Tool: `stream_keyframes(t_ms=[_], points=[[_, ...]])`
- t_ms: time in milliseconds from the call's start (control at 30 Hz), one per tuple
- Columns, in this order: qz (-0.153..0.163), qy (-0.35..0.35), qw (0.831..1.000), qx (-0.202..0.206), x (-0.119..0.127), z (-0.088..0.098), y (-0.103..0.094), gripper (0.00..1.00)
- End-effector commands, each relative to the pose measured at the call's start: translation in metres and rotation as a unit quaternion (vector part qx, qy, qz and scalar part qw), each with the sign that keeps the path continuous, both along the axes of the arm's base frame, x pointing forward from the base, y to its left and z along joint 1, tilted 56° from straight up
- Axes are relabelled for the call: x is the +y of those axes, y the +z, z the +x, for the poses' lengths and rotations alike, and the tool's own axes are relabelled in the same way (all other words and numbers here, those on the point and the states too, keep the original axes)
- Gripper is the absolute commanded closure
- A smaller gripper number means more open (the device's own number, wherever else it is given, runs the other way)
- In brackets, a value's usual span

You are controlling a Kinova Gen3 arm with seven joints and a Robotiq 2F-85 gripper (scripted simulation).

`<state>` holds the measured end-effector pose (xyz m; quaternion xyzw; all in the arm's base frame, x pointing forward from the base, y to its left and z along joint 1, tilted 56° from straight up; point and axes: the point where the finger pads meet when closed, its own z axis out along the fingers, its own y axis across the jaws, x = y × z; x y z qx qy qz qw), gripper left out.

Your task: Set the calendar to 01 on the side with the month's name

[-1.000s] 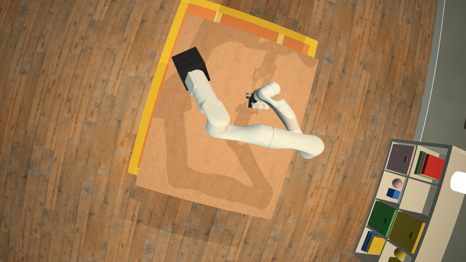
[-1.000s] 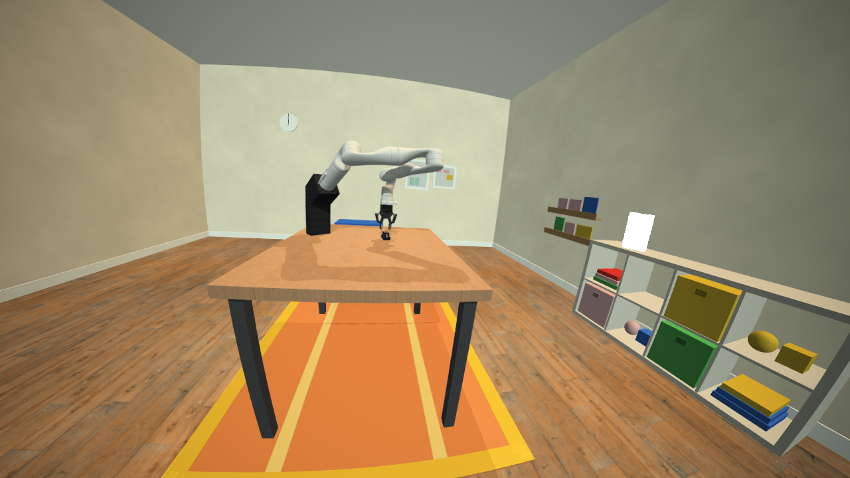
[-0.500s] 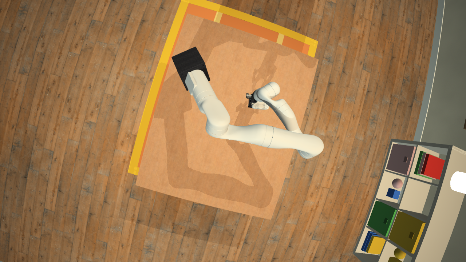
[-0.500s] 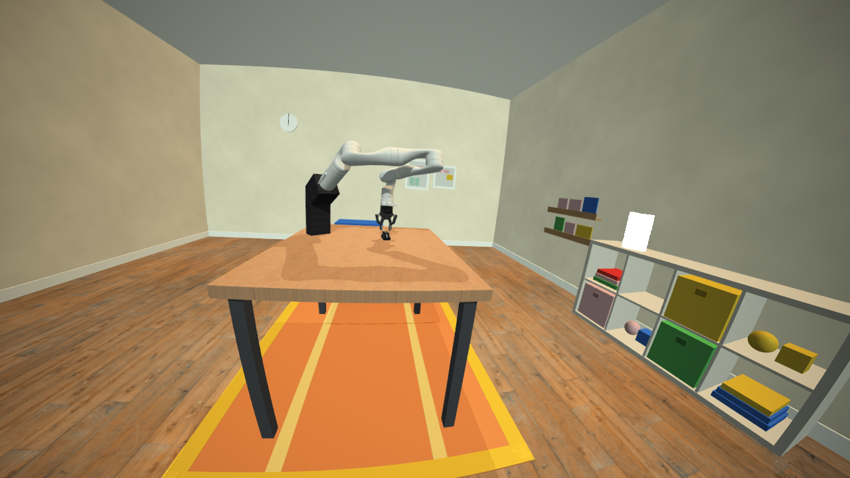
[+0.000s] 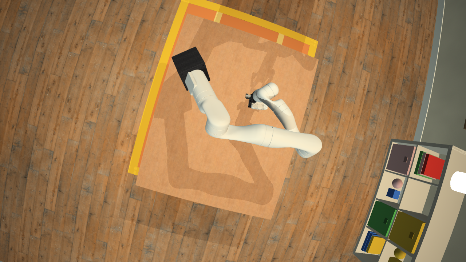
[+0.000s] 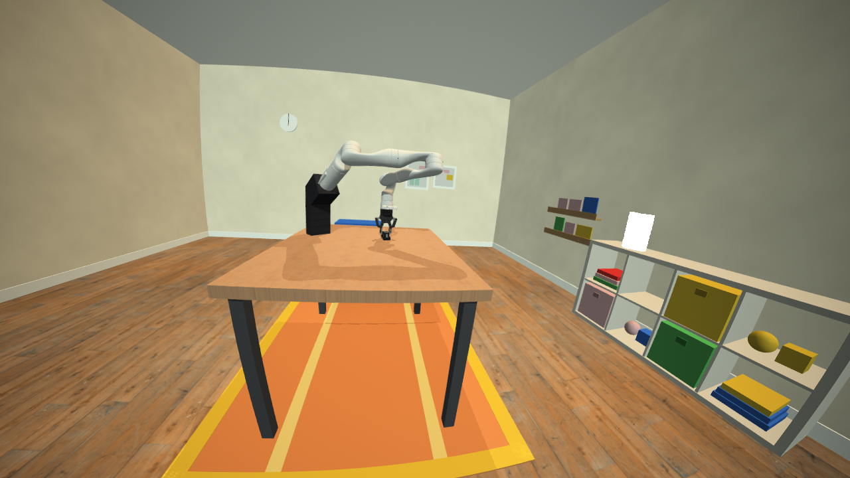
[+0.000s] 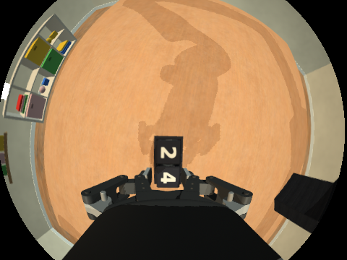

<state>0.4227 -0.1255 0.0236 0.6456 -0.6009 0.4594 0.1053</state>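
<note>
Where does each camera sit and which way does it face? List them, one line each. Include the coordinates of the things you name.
Top: high overhead, facing down on the rectangular wooden table [image 5: 208, 156] [image 6: 350, 267] [image 7: 108, 90]; white arm shows.
Exterior: beyond the table's near end, facing along it; arm, black gripper [image 6: 386, 228] [image 7: 166, 174] show.
Wrist: on the arm, facing past the gripper's fingers at two black numbered cubes [image 7: 168, 147] below.
Top and exterior share the arm's black block-shaped mount [image 5: 189, 60] [image 6: 317, 214].

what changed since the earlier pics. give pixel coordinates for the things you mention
The black two-finger claw [image 6: 386, 229] [image 7: 166, 174] came down slightly toward the black calendar tray [image 6: 386, 238] [image 7: 168, 137], the white arm [image 5: 247, 135] [image 6: 389, 157] shifting a little with it. Nothing was visibly gripped or let go; the tray stayed put.
</note>
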Motion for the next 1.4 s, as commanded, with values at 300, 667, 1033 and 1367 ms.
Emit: stream_keyframes(t_ms=[300, 667, 1033, 1367], points=[[0.000, -0.002, 1.000, 0.001, -0.0028, 0.0000, -0.0024, 0.52], [0.000, -0.002, 1.000, 0.001, -0.0028, 0.0000, -0.0024, 0.52], [0.000, -0.002, 1.000, 0.001, -0.0028, 0.0000, -0.0024, 0.52], [0.000, -0.002, 1.000, 0.001, -0.0028, 0.0000, -0.0024, 0.72]])
